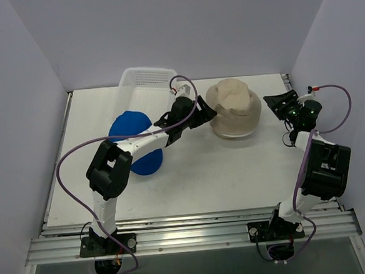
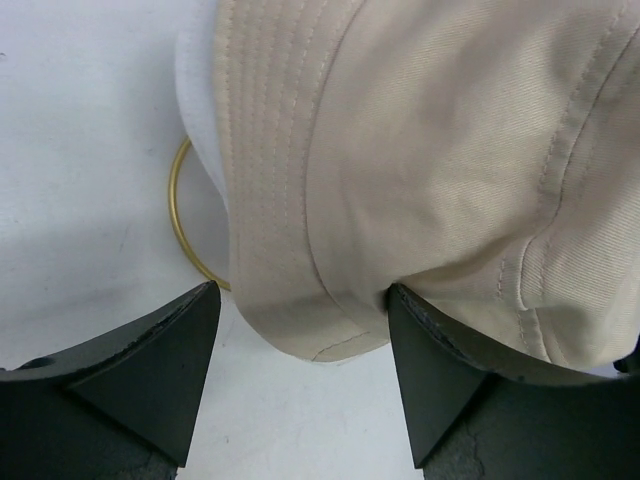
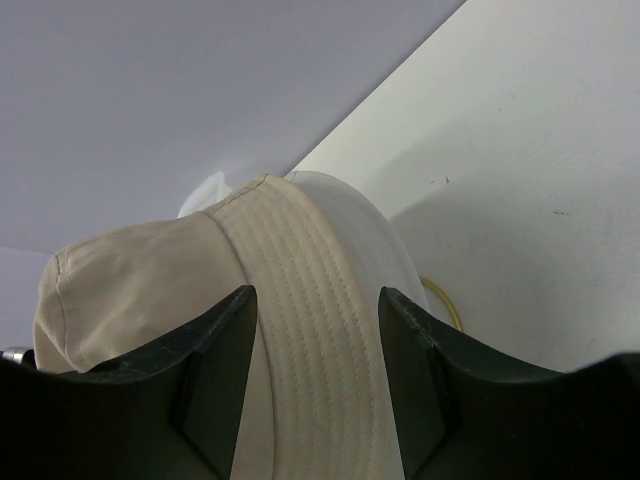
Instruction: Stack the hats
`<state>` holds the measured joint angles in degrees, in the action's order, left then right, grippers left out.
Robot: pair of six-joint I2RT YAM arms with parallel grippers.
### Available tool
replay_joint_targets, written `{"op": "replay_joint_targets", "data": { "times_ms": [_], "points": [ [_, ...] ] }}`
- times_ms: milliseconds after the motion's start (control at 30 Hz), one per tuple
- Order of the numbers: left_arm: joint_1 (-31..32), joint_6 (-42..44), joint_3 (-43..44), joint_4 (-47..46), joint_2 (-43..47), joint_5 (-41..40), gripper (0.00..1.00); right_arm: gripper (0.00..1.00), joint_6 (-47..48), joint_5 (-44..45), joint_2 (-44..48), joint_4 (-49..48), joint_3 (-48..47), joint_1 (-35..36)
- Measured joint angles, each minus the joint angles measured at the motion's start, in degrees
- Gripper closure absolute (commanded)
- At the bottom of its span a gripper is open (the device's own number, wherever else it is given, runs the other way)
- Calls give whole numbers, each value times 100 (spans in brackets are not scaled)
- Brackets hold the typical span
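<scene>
the left gripper (image 2: 302, 295) stands wide open at the beige hat (image 1: 233, 105), meeting it from the hat's 9 o'clock side. in the left wrist view the stitched brim hangs down between the two black fingers. the right-hand finger (image 2: 430, 350) sits against the fabric, while the left-hand one is apart from it, so nothing is pinched.

the right gripper (image 3: 315, 295) is about half open. it hovers just off the hat's 3 o'clock side and is pointed at the brim. from above, a small gap shows between its tips and the hat.

the beige hat sits at about 1 o'clock on the white table (image 1: 222, 172), with its crown up and dented. a white layer shows under its brim, and a thin gold ring (image 2: 173, 210) peeks out on the table beneath it.

the blue cap (image 1: 126, 125) lies at 9 o'clock, well apart from the beige hat and partly covered by the left arm. a white mesh basket (image 1: 142, 77) stands at 11 o'clock by the back wall, just behind the blue cap.
</scene>
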<state>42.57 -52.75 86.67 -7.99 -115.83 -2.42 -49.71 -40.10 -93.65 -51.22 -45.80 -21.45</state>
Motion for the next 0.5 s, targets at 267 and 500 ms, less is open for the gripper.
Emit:
{"op": "replay_joint_targets", "data": {
  "times_ms": [267,500],
  "points": [
    [-105,9,-170,-348,-7,315,25,53,-44,-83,-116,-177,7,0],
    [-105,50,-269,-531,-7,472,25,55,-146,-188,-507,-332,7,55]
  ]
}}
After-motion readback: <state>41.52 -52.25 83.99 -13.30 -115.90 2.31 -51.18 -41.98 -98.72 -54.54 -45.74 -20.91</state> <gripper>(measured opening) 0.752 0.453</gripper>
